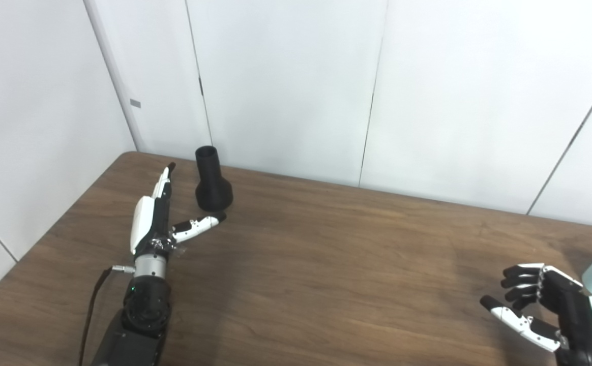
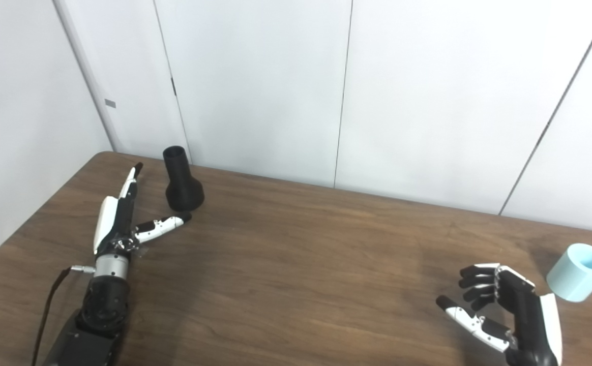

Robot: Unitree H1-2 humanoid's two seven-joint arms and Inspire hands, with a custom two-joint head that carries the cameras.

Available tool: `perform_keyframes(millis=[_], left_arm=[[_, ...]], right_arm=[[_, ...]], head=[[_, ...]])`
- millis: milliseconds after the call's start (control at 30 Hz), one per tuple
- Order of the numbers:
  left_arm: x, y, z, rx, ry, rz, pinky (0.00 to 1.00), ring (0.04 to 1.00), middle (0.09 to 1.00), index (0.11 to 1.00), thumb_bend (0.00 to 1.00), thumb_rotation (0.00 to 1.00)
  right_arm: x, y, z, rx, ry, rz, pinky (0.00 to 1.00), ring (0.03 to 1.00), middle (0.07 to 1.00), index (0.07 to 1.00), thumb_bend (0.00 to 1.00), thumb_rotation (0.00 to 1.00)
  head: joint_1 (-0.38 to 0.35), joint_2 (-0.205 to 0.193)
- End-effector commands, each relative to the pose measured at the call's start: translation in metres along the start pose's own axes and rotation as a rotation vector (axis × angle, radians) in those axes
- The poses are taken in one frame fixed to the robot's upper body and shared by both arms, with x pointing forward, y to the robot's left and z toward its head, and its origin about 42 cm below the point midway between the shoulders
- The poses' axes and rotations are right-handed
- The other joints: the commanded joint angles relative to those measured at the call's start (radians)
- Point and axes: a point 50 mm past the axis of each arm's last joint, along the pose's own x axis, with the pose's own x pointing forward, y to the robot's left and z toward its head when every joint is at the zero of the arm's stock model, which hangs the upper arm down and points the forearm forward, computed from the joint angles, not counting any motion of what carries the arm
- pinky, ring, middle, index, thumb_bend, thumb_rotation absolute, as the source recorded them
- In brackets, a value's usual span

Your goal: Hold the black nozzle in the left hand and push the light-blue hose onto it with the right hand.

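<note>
Left hand (image 1: 156, 216): flat and released, fingers stretched toward the far left corner of the table (image 1: 326, 264), thumb splayed out to the right. It grasps nothing. Thumb tip lies just near of the base of the black nozzle (image 1: 212, 180); contact between them cannot be told from either view.

Black nozzle: upright on its wide flared end, narrow open neck up, at the far left of the table, close to the white wall panels (image 1: 286, 86). It stands just right of the left hand's fingers.

Right hand (image 2: 504, 307): near right of the table, palm turned leftward, fingers partly curled, thumb held out apart from them. Nothing inside it; released.

Light-blue hose (image 2: 579, 278): a short, pale blue tube piece at the right edge of the table, upright with its open end up. It lies just right of and beyond the right hand, behind the back of the hand, not in its grasp.

Nozzle and hose are well apart, on opposite sides of the table.
</note>
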Motion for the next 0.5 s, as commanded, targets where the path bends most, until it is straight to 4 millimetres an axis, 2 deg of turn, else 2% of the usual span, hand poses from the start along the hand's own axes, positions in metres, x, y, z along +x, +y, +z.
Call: perform_keyframes(millis=[0, 300, 467], left_arm=[[0.02, 0.014, 0.018, 0.018, -0.073, 0.066, 0.98, 1.0, 1.0, 1.0, 0.95, 0.33], [0.025, 0.015, 0.015, 0.033, -0.049, -0.008, 0.96, 1.0, 1.0, 1.0, 0.93, 0.32], [0.036, 0.017, 0.023, 0.08, -0.026, -0.069, 0.89, 0.985, 1.0, 1.0, 0.97, 0.35]], right_arm=[[0.009, -0.006, 0.016, 0.005, -0.078, -0.022, 0.31, 0.405, 0.48, 0.505, 0.51, 0.0], [0.008, -0.006, 0.019, -0.013, -0.079, -0.026, 0.31, 0.406, 0.483, 0.502, 0.51, 0.0], [0.007, -0.006, 0.02, -0.009, -0.07, -0.029, 0.31, 0.407, 0.481, 0.5, 0.51, 0.0]], head=[[0.0, 0.001], [-0.002, 0.0], [-0.009, 0.002]])
